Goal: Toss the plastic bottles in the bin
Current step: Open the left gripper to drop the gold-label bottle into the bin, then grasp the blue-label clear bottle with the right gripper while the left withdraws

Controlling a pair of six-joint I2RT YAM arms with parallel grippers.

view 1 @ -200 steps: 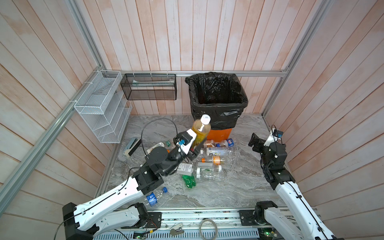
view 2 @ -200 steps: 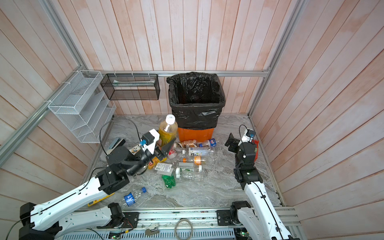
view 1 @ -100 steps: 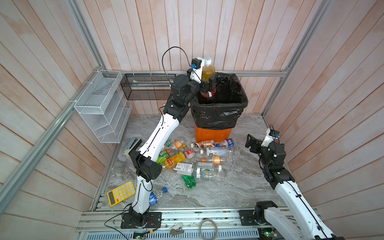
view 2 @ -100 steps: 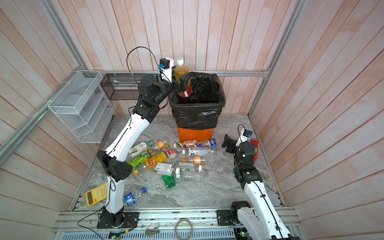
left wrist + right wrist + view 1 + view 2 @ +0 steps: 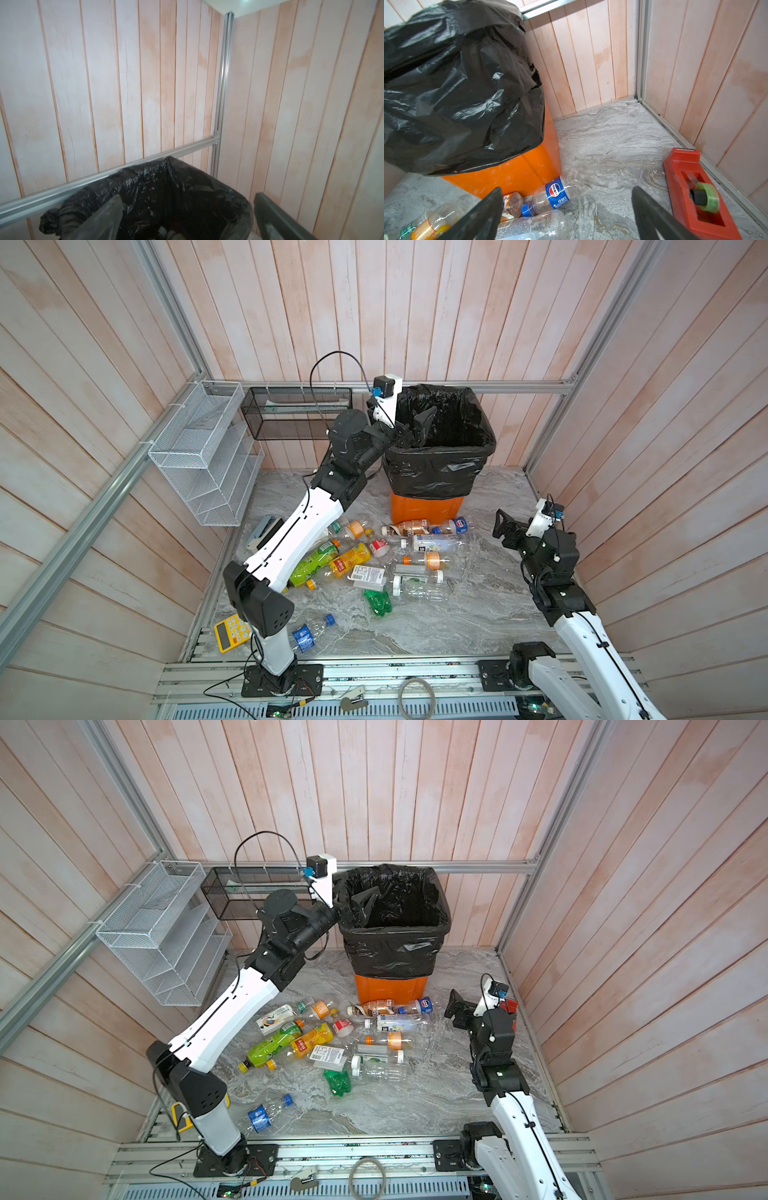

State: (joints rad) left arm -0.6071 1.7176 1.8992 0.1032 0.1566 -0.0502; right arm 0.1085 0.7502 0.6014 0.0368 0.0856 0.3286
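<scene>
- Top views, both: left gripper point(image 5: 415, 427) hangs spread and empty above the bin point(image 5: 484, 443); the plastic bottles point(image 5: 432, 541) lie on the floor before it, nearest the right gripper point(image 5: 503, 529), also spread, empty.
- Left wrist: mostly walls and rail, open bag at the bottom; floor bottles hidden.
- Right wrist: blue-label bottle point(image 5: 556, 192) just ahead, long axis slanting across the open jaws, near the bin's base.
</scene>
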